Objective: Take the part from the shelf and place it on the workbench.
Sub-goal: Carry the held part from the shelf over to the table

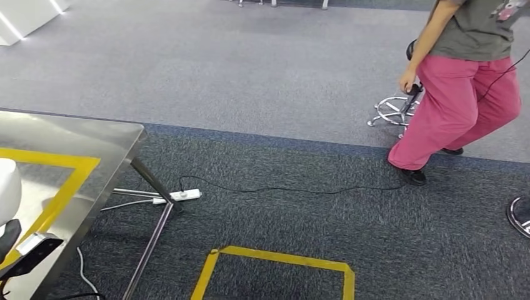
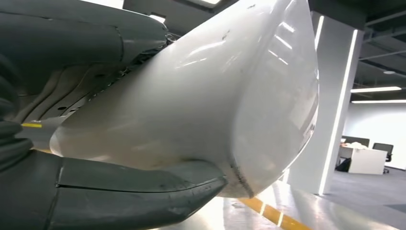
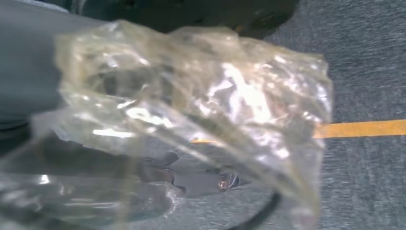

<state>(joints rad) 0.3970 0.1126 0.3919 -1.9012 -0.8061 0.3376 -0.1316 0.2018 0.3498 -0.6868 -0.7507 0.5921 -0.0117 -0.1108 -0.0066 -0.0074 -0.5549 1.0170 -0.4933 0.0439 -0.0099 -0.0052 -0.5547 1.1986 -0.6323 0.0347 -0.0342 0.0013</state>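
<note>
The part (image 2: pixel 206 105) is a smooth, glossy white shell. My left hand (image 2: pixel 33 158) grips it, thumb (image 2: pixel 134 196) on one side and dark fingers (image 2: pixel 72 38) on the other. In the head view the part (image 1: pixel 7 187) and the left hand (image 1: pixel 25 249) sit at the far left, over the steel workbench (image 1: pixel 81 137) with its yellow tape outline (image 1: pixel 62 181). My right hand (image 3: pixel 24 72) holds nothing above the carpet; the crumpled clear plastic wrapped round its fingers blurs and hides them.
A person in pink trousers (image 1: pixel 462 100) stands at the far right beside a stool base (image 1: pixel 397 109). A power strip (image 1: pixel 185 195) and black cable (image 1: pixel 281 189) lie on the floor by the bench leg (image 1: pixel 153 231). Yellow floor tape (image 1: pixel 275 262) marks a square.
</note>
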